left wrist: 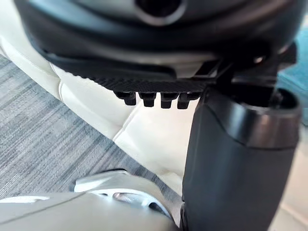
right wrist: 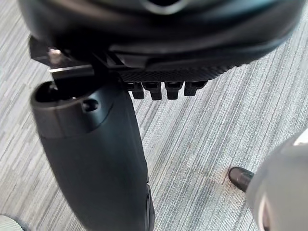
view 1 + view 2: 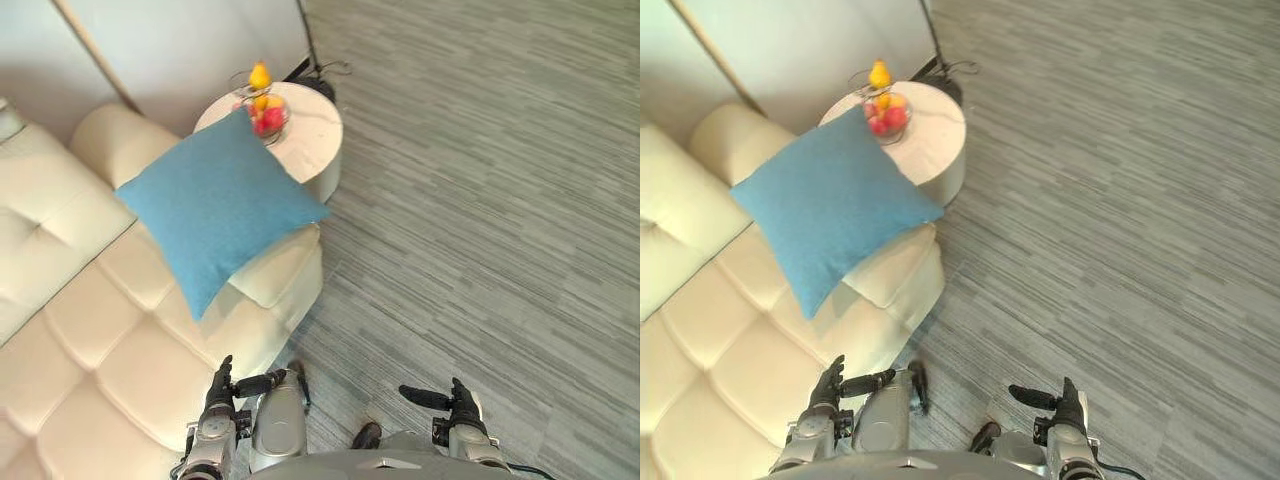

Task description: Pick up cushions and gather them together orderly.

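The blue cushion (image 3: 215, 205) lies tilted on the far end of the cream sofa (image 3: 110, 370), propped over the armrest. Its upper corner reaches over the edge of the small round bench (image 3: 315, 125), right next to the glass fruit bowl (image 3: 268, 115). I can't tell whether that corner touches the bowl.

Both hands are down low, well apart from the cushion. The left hand (image 3: 220, 392) hangs over the front edge of the sofa seat with straight fingers and the thumb stuck out sideways, holding nothing. The right hand (image 3: 462, 408) is out over the grey carpet (image 3: 480, 200), just as open and just as empty.

The bowl worries me most. If the cushion is dragged or swung toward the bench as it comes up, that corner could sweep the bowl and spill the fruit. I'd pull it back toward the seat instead. A one-handed pinch at a corner could also let the soft cushion flop and slip, so taking it from both sides looks safer.

There's plenty of room. The carpet to the right is wide open and the long seat is bare, so a tidy spot is easy to find. The tight edges are the sofa front at the robot's left and the bench rim beyond the cushion.
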You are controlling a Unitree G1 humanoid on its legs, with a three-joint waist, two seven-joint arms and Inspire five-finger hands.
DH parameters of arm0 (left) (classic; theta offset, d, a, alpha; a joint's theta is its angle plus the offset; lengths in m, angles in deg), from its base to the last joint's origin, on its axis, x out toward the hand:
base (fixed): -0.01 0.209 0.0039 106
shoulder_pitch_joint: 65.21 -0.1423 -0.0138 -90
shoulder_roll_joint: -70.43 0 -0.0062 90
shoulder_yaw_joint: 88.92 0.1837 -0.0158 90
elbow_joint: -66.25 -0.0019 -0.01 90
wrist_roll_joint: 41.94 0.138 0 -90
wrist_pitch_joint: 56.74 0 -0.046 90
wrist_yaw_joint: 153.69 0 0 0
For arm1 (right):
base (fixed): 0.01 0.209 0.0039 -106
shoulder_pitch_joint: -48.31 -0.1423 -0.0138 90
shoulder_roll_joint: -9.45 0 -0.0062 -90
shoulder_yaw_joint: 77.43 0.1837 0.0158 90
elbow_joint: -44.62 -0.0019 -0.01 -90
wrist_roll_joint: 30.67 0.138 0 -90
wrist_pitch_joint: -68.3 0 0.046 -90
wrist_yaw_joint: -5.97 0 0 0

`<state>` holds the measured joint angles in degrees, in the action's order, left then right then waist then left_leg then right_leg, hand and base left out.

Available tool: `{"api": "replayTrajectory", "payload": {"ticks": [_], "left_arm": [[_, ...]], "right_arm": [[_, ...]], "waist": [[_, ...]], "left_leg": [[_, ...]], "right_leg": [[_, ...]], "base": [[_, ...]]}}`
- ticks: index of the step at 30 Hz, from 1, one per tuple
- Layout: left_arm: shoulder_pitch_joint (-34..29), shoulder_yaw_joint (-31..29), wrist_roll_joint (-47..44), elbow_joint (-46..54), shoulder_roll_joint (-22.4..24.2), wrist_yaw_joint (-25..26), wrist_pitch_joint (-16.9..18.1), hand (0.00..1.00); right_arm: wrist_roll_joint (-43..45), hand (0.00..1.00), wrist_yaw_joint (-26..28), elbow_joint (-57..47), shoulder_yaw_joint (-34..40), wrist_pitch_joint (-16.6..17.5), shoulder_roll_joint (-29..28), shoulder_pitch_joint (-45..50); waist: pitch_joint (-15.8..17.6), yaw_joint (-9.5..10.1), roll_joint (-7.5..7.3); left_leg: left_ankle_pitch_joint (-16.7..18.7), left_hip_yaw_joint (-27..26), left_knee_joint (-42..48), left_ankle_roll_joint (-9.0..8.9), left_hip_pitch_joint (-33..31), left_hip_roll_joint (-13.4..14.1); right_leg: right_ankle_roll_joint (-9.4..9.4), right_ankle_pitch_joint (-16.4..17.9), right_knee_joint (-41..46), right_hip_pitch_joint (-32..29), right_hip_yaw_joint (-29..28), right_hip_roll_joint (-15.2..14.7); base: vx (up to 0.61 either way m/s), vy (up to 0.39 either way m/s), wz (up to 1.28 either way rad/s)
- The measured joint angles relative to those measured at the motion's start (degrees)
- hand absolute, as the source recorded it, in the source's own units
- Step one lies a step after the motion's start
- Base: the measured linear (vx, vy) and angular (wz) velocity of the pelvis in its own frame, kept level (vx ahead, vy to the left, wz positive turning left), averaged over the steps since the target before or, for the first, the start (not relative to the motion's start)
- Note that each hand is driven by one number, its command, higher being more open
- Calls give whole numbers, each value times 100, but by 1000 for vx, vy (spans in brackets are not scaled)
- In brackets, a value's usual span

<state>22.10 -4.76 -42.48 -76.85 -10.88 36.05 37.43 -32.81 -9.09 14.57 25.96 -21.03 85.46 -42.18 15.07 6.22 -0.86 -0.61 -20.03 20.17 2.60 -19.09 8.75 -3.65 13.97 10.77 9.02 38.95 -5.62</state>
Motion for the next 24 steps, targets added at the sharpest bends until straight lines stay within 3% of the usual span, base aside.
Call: {"api": "replayTrajectory", "payload": {"ticks": [1,3,4,7,8,11,12,14,15,17,18,19,24], "left_arm": [[-8,-15,-1,-17,-63,-3,0,100],[-11,-12,0,-80,-88,-12,-3,100],[-38,-12,0,-135,-68,-13,-5,100],[-89,4,8,-181,-72,-14,-29,100],[-98,42,8,-192,-83,-9,-58,100],[-128,96,8,-195,-87,-8,-100,100],[-148,99,7,-189,-63,1,-106,100],[-145,103,8,-185,-41,2,-107,100],[-127,105,8,-154,-12,1,-105,100],[-92,104,9,-148,8,3,-103,100],[-105,104,11,-157,-1,1,-104,100],[-99,110,17,-202,3,-2,-103,100],[-195,1,107,-214,187,-16,-99,100]], "right_arm": [[-2,100,0,-20,4,10,-84,-2],[-5,100,1,-28,7,11,-106,-7],[-9,100,6,-18,4,15,-93,-8],[-14,100,42,7,-10,11,-84,21],[-15,100,88,78,-119,6,-52,26],[-16,100,116,105,-194,3,-44,24],[-14,100,116,100,-233,6,-24,15],[-12,100,116,98,-236,9,-5,15],[-6,100,115,82,-231,9,19,18],[-2,100,115,35,-212,16,19,19],[-2,100,115,20,-213,17,10,46],[-3,100,117,-35,-207,23,21,147],[-2,100,105,-342,-33,41,-26,285]], "waist": [[-72,50,-181],[-110,104,-250],[-125,118,-227],[-174,80,-216],[-190,3,-210],[-195,-39,-168],[-211,-59,-138],[-236,-66,-100],[-257,-75,-72],[-257,-120,-65],[-274,-154,-87],[-338,-145,-71],[-548,-67,187]], "left_leg": [[196,31,37,43,9,-159],[471,67,194,81,142,-292],[732,89,281,100,306,-343],[1002,257,331,89,577,-519],[1105,481,329,115,700,-624],[1121,902,232,173,920,-723],[1120,1174,164,163,1050,-769],[1098,1470,87,127,1113,-818],[1075,1805,34,47,1135,-874],[1072,2254,6,-89,1160,-958],[1102,2487,36,-195,1174,-1018],[1125,2704,21,-283,1177,-1051],[1055,2823,-175,-574,1109,-636]], "right_leg": [[-19,-9,33,48,7,-121],[-121,3,367,148,-6,-338],[-208,39,1003,133,-32,-570],[-290,-144,2566,-173,-158,-1163],[-67,-363,3592,-546,-539,-1400],[-160,-17,3937,-1106,-1058,-1201],[-162,143,3402,-1401,-1414,-895],[-131,188,2652,-1614,-1804,-589],[-137,179,1942,-1839,-2366,-299],[-150,88,1339,-2003,-3102,-51],[-107,-320,1165,-1957,-3257,-11],[171,-511,1141,-1854,-3129,4],[262,-482,735,-1536,-2315,184]], "base": [[296,100,39],[312,150,29],[259,157,20],[219,153,39],[177,87,77],[219,24,91],[228,-67,100],[186,-125,106],[177,-195,106],[210,-316,131],[177,-340,141],[178,-354,106],[122,-259,71]]}}
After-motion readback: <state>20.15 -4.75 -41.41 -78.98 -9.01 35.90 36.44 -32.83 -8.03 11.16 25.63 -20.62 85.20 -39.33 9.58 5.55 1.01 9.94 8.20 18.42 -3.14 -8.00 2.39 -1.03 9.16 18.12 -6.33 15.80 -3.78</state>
